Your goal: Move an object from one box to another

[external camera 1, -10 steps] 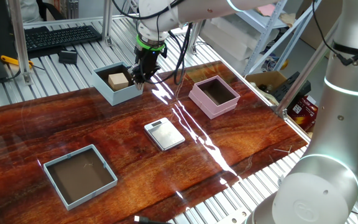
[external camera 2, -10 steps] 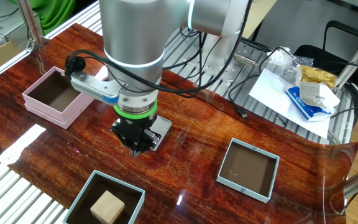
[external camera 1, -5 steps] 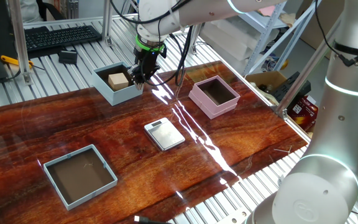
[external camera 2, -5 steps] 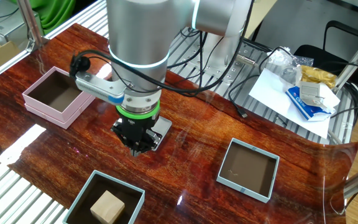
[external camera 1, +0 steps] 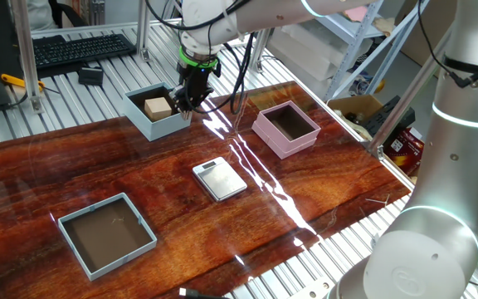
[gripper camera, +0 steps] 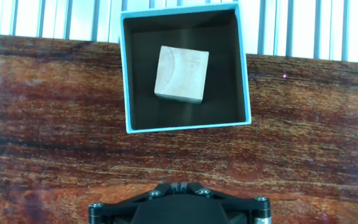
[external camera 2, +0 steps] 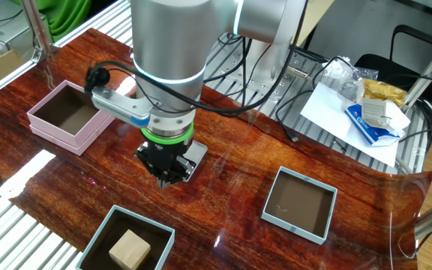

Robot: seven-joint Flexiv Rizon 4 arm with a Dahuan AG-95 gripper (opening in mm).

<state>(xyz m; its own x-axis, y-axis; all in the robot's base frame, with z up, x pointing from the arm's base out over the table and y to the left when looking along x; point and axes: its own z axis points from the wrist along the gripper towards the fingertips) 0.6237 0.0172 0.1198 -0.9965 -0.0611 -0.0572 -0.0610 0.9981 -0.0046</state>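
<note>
The tan wooden cube [gripper camera: 181, 74] lies inside the pale blue box [gripper camera: 247, 81], whose inside is dark brown. The same cube [external camera 1: 158, 106] and blue box [external camera 1: 149, 124] stand at the table's far side; from the other side the cube [external camera 2: 130, 248] and box [external camera 2: 167, 234] show at the bottom. My gripper [external camera 1: 188, 104] hangs shut and empty just beside the blue box, above the table; it also shows as gripper [external camera 2: 168, 178] and gripper [gripper camera: 179, 186], a short way off the box wall. The pink box [external camera 1: 286, 129], also pink box [external camera 2: 64, 118], stands empty.
A flat silver scale [external camera 1: 219, 179] lies mid-table. A wider blue-grey tray box [external camera 1: 106, 233] sits at the near left, seen also as tray box [external camera 2: 300, 204]. A keyboard [external camera 1: 77, 48] and slatted metal surface lie beyond the table edge. Papers [external camera 2: 366, 112] lie on the side.
The gripper has not moved. The jaws stay shut. Cube and boxes have not moved.
</note>
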